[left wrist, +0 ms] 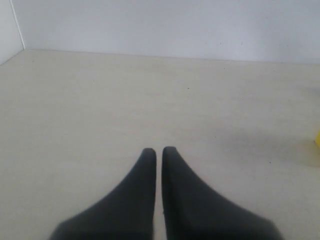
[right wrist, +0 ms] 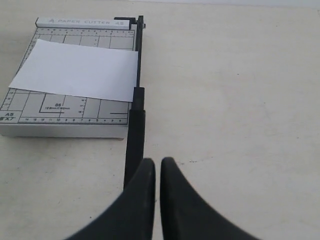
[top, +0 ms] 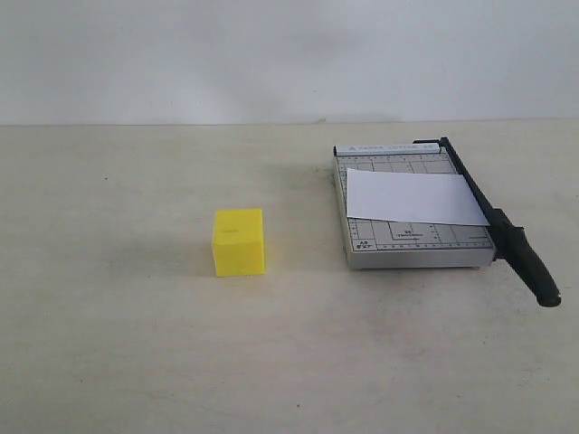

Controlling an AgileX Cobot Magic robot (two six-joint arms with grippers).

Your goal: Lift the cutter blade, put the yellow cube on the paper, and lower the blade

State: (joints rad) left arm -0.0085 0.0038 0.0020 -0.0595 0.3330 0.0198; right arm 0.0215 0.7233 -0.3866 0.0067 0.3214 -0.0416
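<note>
The yellow cube (top: pixel 239 241) sits on the table left of the grey cutter board (top: pixel 412 244). A sliver of the cube (left wrist: pixel 317 138) shows at the edge of the left wrist view. The white paper (top: pixel 416 198) (right wrist: pixel 77 70) lies across the board. The cutter blade (top: pixel 493 220) (right wrist: pixel 136 120) lies flat along the board's right edge, its thick handle jutting toward the front. My right gripper (right wrist: pixel 157 161) is shut and empty, hovering well above the table, away from the handle. My left gripper (left wrist: pixel 158 150) is shut and empty over bare table. Neither arm shows in the exterior view.
The pale tabletop (top: pixel 136 344) stretches wide around the cube and board. A white wall (top: pixel 271 54) rises behind the table's far edge.
</note>
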